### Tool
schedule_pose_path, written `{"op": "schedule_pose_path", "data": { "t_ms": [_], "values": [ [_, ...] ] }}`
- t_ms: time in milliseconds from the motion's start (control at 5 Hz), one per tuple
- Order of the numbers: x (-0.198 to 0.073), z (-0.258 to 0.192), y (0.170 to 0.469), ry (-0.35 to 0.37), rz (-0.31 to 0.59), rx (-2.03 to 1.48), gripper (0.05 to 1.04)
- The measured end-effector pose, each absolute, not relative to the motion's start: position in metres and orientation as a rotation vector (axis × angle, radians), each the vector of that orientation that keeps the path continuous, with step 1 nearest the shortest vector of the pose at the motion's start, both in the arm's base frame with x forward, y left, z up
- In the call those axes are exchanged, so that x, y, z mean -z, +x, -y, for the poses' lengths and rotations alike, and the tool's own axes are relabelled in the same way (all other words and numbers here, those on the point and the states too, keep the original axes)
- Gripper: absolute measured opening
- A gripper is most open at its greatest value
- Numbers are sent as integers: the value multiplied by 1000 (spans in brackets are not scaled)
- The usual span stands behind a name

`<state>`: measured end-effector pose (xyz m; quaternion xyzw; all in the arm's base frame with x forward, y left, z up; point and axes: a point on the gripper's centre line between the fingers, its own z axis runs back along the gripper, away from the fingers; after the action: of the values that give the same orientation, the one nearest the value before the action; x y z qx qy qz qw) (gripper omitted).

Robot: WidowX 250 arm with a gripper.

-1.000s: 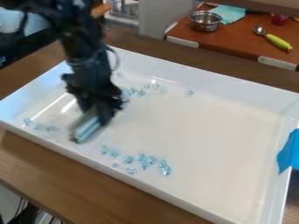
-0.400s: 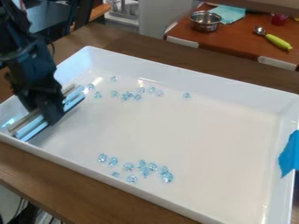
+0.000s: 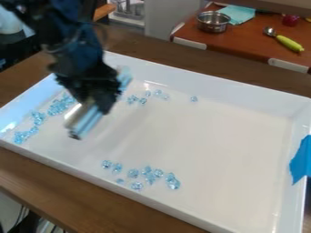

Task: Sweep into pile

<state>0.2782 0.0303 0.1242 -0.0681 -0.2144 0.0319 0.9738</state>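
The black gripper [image 3: 100,102] hangs over the left part of the white tray [image 3: 209,136], shut on a flat, pale blue-white sweeping tool [image 3: 91,122] held at a slant. Clear blue beads lie in separate groups. One band of beads [image 3: 59,105] runs along the tray's left side, with more beads [image 3: 25,135] at the left corner. Another group of beads [image 3: 147,174] is near the front wall. A few beads [image 3: 137,99] lie toward the back, just right of the gripper, and a lone bead [image 3: 193,98] sits farther right. The gripper and tool hide part of the tray floor.
The tray's raised walls surround the work area on a brown wooden table [image 3: 79,193]. Blue tape [image 3: 300,159] covers part of the right wall. Behind, a second table holds a metal pot [image 3: 213,21], a teal cloth [image 3: 238,14] and a green-handled spoon [image 3: 289,43].
The arm went left to the tray's left side, then came back right with the tool. Beads now show along the left side, where the tool was; the front group looks nearly unchanged.
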Motion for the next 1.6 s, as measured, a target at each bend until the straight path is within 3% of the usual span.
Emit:
{"op": "schedule_pose_path", "data": {
  "t_ms": [400,800,1000,1200,1400,1600],
  "values": [
    [-105,54,285,-153,380,-88,378],
    [-92,95,278,-161,293,-185,378],
    [-96,111,278,-150,298,-194,378],
    [-92,117,280,-95,332,-177,378],
    [-92,104,285,13,382,-135,378],
    [-87,84,278,74,371,-118,378]
  ]
}}
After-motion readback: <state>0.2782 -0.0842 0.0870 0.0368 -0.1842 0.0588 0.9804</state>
